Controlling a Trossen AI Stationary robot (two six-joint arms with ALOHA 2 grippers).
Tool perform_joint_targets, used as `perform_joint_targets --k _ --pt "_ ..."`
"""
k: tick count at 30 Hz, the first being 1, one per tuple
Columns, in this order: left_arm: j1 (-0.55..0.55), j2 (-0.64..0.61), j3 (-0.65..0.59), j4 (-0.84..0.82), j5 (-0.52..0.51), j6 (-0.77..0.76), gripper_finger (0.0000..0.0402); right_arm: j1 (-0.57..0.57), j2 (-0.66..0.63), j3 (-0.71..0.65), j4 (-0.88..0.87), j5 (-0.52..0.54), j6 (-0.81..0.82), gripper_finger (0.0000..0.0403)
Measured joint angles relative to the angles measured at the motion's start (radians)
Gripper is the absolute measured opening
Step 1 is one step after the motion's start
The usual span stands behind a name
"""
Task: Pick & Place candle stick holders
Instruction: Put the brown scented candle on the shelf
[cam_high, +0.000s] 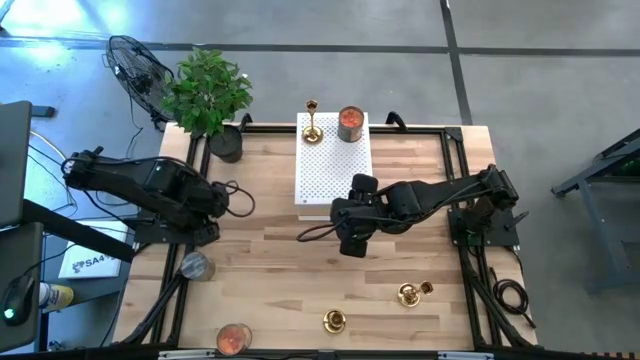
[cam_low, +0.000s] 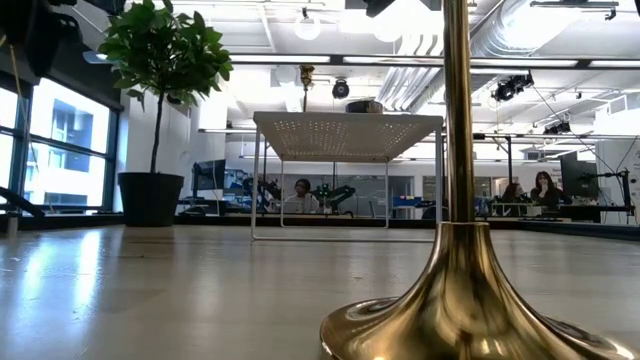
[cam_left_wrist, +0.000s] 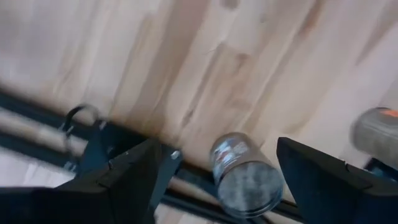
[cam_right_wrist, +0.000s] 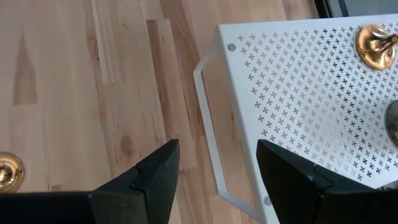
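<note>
One gold candle stick holder (cam_high: 312, 122) stands upright on the white perforated stand (cam_high: 335, 165) at the table's far middle; it also shows in the right wrist view (cam_right_wrist: 376, 46). Two more candle stick holders rest on the wood near the front edge: one (cam_high: 334, 321) upright, looming close in the low view (cam_low: 460, 300), and one (cam_high: 410, 294) to its right. My right gripper (cam_high: 350, 243) hovers open beside the stand's near edge (cam_right_wrist: 217, 152). My left gripper (cam_high: 218, 203) points down, open, over the table's left side (cam_left_wrist: 224, 155). Neither gripper has anything between its fingers.
A grey can (cam_high: 196, 266) sits by the left rail, below my left gripper's fingers (cam_left_wrist: 245, 177). An orange-topped can (cam_high: 233, 338) stands at the front left, and a jar (cam_high: 350, 123) on the stand. A potted plant (cam_high: 207, 95) occupies the far left corner.
</note>
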Motion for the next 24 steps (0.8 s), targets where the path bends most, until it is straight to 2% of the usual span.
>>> perform_joint_targets --k 3,9,24 --pt "0.000 0.000 0.000 0.028 0.001 0.028 0.0319 0.000 0.000 0.000 0.002 0.000 0.000 0.0208" --pt "0.000 0.000 0.000 0.022 -0.085 0.044 0.0320 0.000 0.000 0.000 0.003 0.000 0.000 0.0208" --pt "0.001 -0.006 -0.005 -0.037 -0.083 -0.049 0.0322 0.000 0.000 0.000 0.006 0.000 0.018 0.0208"
